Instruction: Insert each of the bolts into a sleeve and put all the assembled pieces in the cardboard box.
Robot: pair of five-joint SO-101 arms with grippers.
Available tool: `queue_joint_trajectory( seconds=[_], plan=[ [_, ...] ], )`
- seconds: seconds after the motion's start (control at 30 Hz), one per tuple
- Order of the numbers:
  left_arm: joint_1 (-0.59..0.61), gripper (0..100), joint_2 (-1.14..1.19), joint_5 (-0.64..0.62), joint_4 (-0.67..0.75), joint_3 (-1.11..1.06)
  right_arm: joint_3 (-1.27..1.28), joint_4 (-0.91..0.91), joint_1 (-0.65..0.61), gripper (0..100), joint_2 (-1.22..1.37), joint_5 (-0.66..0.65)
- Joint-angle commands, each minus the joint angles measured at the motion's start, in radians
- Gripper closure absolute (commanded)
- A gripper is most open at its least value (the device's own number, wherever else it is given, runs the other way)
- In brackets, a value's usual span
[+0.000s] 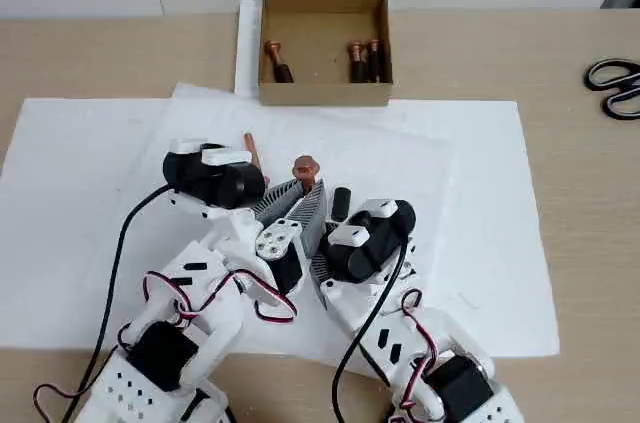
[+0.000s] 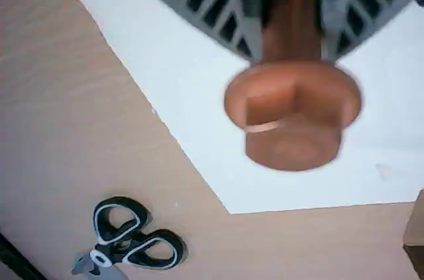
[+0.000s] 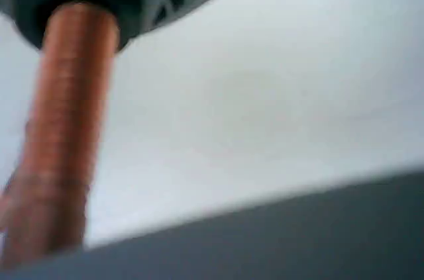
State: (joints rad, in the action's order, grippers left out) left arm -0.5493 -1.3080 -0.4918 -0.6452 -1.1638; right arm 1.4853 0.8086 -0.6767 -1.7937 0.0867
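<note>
so on the left, a loose copper bolt [image 1: 252, 146] pokes out from behind the left arm [image 1: 215, 178], over the white paper [image 1: 480, 203]. the left gripper [image 2: 293, 55] is clamped tight on a bolt [image 2: 291, 118] by its shank, hex head sticking out past the tips, up above the paper in front of the cardboard box [image 1: 325, 93]. the box has three assembled pieces [image 1: 357, 61] lying in it, one on the left and two together on the right. the right gripper [image 1: 318, 218] sits just beside the left one. up close a threaded shank [image 3: 63, 128] comes out of a black sleeve [image 3: 40, 2], but I can't tell if that pincer is closed or not. scissors [image 1: 615, 88] lie far right on the bare table [image 1: 580, 193]
</note>
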Motion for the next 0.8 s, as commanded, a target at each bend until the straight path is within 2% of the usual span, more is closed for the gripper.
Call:
queue_joint_trajectory(
  seconds=[0.0, 0.17, 0.47, 0.77],
  plan=[
    [-0.005, 100, 0.000, 0.009, -0.046, 0.010, -0.008, -0.027, -0.004, 99.4, -0.013, 0.002],
    [-0.005, 100, -0.002, 0.012, -0.080, 0.007, -0.008, -0.027, -0.002, 99.4, -0.013, 0.000],
    [-0.043, 100, -0.005, 0.110, -0.137, 0.008, -0.008, -0.027, -0.001, 99.4, -0.013, 0.000],
    [-0.048, 100, -0.002, 0.152, -0.193, 0.007, -0.008, -0.027, -0.001, 99.4, -0.015, 0.000]
  ],
)
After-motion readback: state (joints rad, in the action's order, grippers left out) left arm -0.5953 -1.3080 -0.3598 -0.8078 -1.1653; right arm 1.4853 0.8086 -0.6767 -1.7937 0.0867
